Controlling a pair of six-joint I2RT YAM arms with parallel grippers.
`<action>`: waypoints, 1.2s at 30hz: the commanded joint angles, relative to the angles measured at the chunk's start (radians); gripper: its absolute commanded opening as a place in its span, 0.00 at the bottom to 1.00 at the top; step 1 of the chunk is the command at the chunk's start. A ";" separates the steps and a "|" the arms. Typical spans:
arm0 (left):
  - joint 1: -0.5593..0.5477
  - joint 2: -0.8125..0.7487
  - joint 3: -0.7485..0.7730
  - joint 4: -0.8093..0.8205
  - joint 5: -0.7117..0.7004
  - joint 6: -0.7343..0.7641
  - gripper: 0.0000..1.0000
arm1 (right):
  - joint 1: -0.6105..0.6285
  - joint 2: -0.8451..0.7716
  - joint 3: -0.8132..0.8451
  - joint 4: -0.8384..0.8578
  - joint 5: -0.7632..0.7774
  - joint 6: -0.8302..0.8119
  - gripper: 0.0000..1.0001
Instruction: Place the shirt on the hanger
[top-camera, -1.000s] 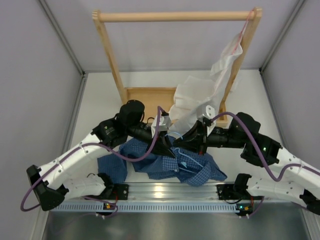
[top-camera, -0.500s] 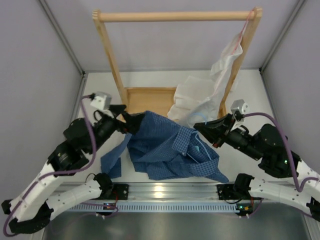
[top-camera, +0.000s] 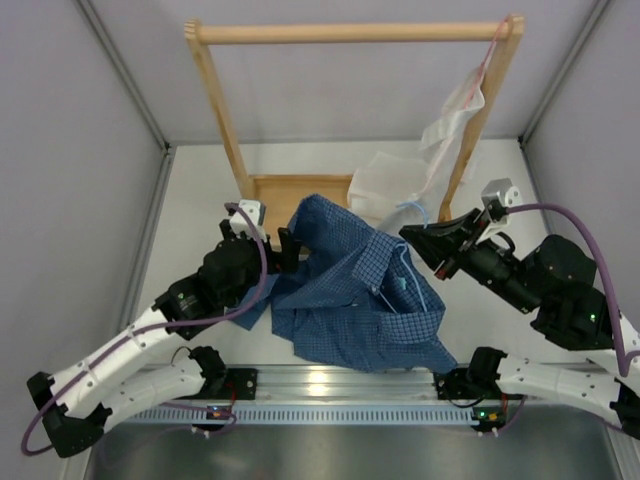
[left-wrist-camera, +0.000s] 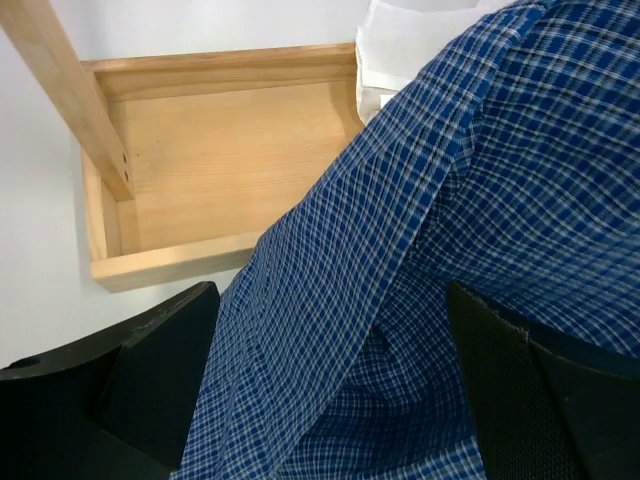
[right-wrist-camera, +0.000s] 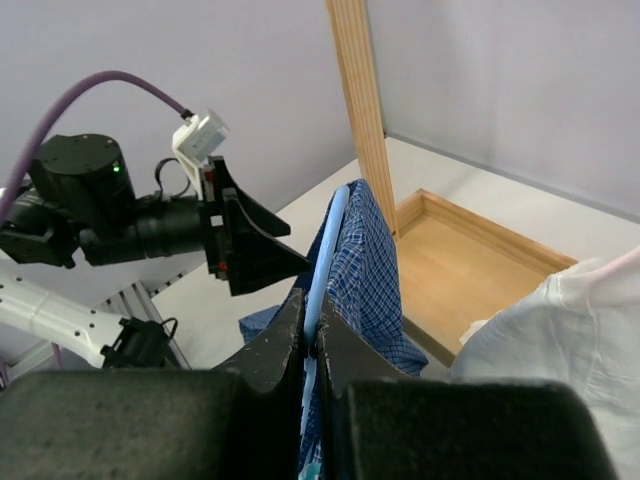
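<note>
Top external view: the shirt (top-camera: 350, 290), soft dark blue checked cloth, is bunched over the near middle of the white table (top-camera: 200, 190), its far left corner lifted just near of the shallow wooden tray (top-camera: 280, 190) at the foot of the wooden rack (top-camera: 215, 90). The left gripper (top-camera: 288, 243) meets that lifted corner, and the right gripper (top-camera: 415, 238) holds the hanger at the shirt's far right edge. A white shirt (top-camera: 395, 185) hangs limp at the rack's right post. Left wrist view: two black fingers (left-wrist-camera: 150, 370) stand wide apart with folds of checked cloth filling the gap between them; no pinch is visible. The tray's plain pale wood lies beyond on the left. Right wrist view: the right claw's jaws are pressed together on the hanger (right-wrist-camera: 328, 240), a thin light blue wire rising from between the fingers, and the shirt drapes over that wire, hanging down its right side.
</note>
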 joint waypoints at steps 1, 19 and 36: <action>0.001 0.045 -0.009 0.166 -0.031 0.013 0.98 | 0.008 -0.013 0.061 -0.010 -0.022 0.018 0.00; 0.515 0.217 0.101 0.119 0.009 -0.114 0.00 | 0.008 -0.239 0.007 -0.076 0.006 -0.017 0.00; 0.515 0.088 0.356 0.018 0.242 0.102 0.00 | 0.008 0.059 0.193 0.061 -0.109 -0.123 0.00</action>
